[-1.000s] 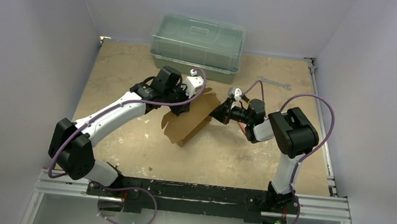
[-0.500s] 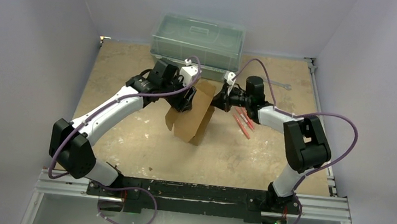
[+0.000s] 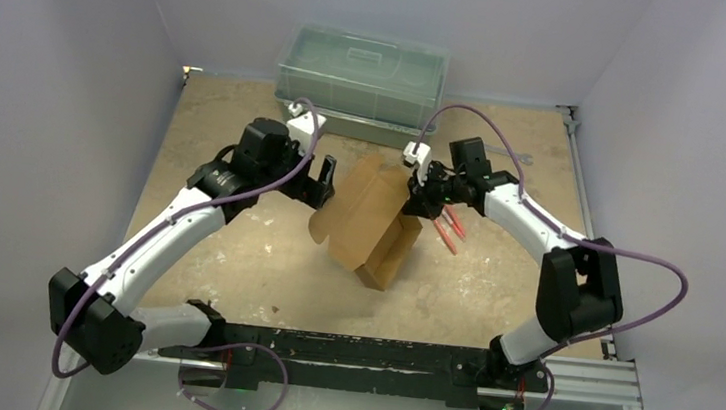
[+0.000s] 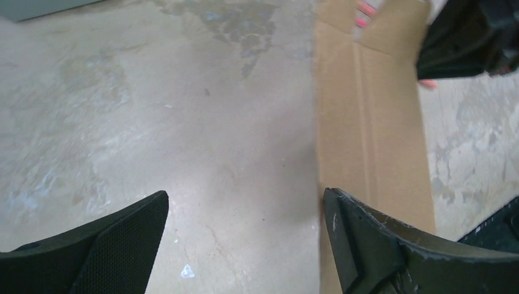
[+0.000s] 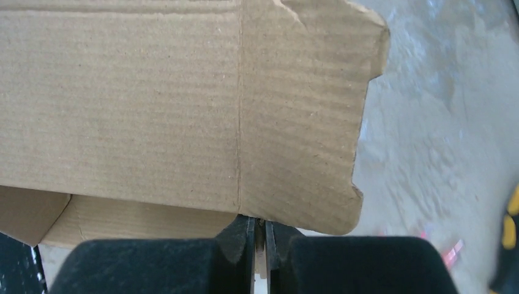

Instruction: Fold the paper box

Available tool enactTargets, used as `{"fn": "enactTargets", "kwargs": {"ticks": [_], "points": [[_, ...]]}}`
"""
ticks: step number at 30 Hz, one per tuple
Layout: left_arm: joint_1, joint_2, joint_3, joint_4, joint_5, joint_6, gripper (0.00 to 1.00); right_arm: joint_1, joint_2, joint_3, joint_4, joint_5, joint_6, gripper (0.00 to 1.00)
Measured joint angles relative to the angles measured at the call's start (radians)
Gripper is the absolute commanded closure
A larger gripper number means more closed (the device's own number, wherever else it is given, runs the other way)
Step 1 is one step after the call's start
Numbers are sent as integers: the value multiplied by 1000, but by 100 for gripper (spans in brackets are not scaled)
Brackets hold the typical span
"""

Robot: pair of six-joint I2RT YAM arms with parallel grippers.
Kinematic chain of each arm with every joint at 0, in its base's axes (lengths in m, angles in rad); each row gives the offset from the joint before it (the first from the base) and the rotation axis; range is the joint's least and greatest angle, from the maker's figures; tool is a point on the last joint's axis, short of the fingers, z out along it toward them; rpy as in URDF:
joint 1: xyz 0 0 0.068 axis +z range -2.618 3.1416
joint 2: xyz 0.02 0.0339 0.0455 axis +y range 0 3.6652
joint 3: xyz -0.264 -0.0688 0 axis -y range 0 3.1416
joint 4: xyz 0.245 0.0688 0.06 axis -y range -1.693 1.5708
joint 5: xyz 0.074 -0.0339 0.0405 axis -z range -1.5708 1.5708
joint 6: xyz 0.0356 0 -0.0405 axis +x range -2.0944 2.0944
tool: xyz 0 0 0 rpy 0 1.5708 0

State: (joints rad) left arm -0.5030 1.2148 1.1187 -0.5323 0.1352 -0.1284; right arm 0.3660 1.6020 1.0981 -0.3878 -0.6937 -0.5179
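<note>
The left gripper (image 3: 321, 181) is held wide open just left of the paper box (image 3: 369, 221). The box is propped tilted at the middle of the table (image 3: 234, 253), and its right flap is pinched by the closed right gripper (image 3: 411, 207).

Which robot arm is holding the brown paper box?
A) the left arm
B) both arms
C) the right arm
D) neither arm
C: the right tool is pinched shut on an edge of the paper box, while the left tool stands wide open, gripping nothing.
</note>
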Motion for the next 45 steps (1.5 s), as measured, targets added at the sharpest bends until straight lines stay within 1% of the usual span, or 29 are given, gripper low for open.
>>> {"fn": "enactTargets", "kwargs": {"ticks": [4,6,8,10,15,20,22,25,27,29,33,37,40,45], "points": [[5,-85,-21,5,-92,-81,2,0,-48,20,-124,96,-22,92],[6,-147,-45,23,-97,-126,3,0,-36,52,-185,138,-41,92],[7,-228,-93,53,-81,-187,6,0,-17,81,-232,177,-50,91],[7,-302,-152,86,-39,-257,8,0,-1,89,-262,214,-50,90],[7,-469,-361,220,138,-486,8,0,32,86,-311,283,-35,86],[7,-592,-521,288,209,-648,11,0,33,69,-306,327,-7,82],[7,-622,-586,345,233,-708,12,0,33,55,-299,342,4,81],[-2,-632,-663,430,254,-784,12,0,33,31,-291,361,17,78],[-15,-621,-687,460,254,-811,12,0,33,14,-281,370,25,74],[-40,-602,-703,491,248,-832,12,0,33,2,-272,377,29,71],[-111,-578,-740,555,208,-866,12,0,31,-26,-254,392,36,69],[-201,-545,-772,605,143,-887,14,0,6,-55,-243,397,39,69],[-245,-521,-789,626,103,-903,14,0,-19,-71,-240,401,39,70],[-319,-494,-803,626,2,-940,14,0,-40,-106,-217,416,39,77]]}}
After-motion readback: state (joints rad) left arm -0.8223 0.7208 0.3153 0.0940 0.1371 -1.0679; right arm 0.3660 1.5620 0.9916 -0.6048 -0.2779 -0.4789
